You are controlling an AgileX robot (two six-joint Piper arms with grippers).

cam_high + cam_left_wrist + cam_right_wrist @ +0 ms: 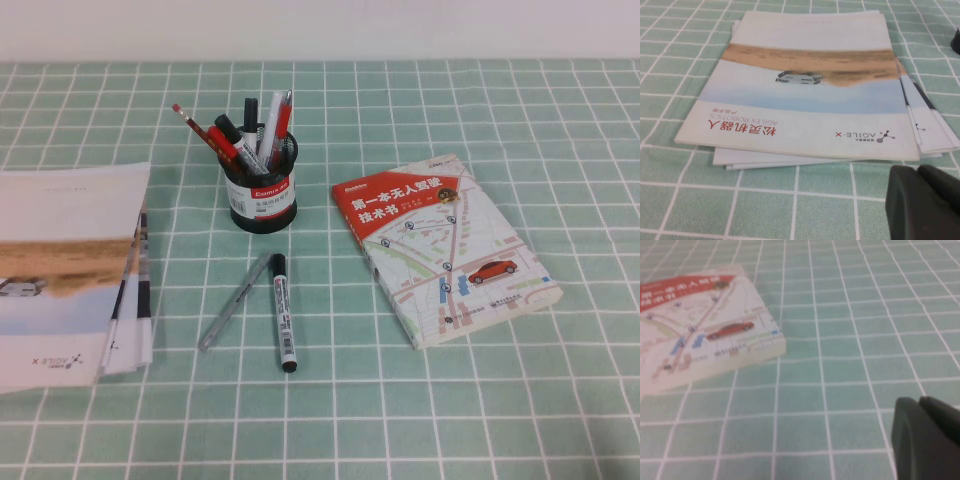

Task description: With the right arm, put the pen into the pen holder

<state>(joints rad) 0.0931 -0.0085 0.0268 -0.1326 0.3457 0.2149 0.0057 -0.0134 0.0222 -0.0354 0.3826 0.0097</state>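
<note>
The pen (283, 312) lies flat on the tabletop (420, 400), just in front of the pen holder (260, 195) and beside a slim grey pen (232, 303). It looks light, rigid and smooth-barrelled, so a mid-barrel pinch seems safest. The right gripper (927, 440) hangs near the book (700, 330); the left gripper (922, 202) hangs by the brochures (810, 90). Only one edge of each shows, but both are closed and empty.

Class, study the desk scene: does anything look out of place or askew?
Two pens lie loose in front of the pen holder: the pen and a slim grey pen. The book sits skewed. Left gripper and right gripper stay clear.
</note>
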